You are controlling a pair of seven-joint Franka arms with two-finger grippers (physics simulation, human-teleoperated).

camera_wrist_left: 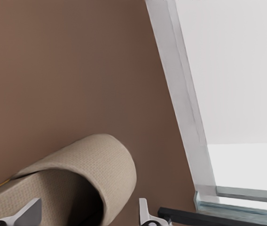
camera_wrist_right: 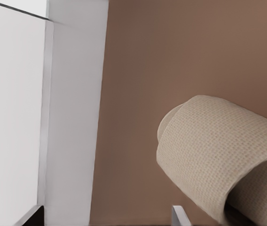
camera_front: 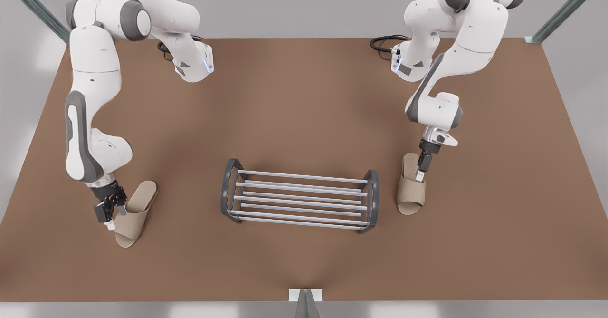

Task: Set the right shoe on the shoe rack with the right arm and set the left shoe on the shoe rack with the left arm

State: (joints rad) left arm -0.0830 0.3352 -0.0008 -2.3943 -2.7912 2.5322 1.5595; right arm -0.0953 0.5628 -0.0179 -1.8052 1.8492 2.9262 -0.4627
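Bending low at lower left of the front view, the right gripper (camera_front: 111,213) is hanging wide open against the right shoe (camera_front: 135,213), near the table (camera_front: 304,109) edge. At right, the left gripper (camera_front: 420,171) is straddling the left shoe's (camera_front: 411,192) strap, fingers spread. The rack (camera_front: 299,197) is standing between them, bare table all around.

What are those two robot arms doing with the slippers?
Each arm is reaching for a tan slipper on the brown table. The left gripper is down at the left shoe, on the front view's right, open around the outer side of its strap. The right gripper is down at the strap of the right shoe. The shoe rack between them has no slipper on it yet.
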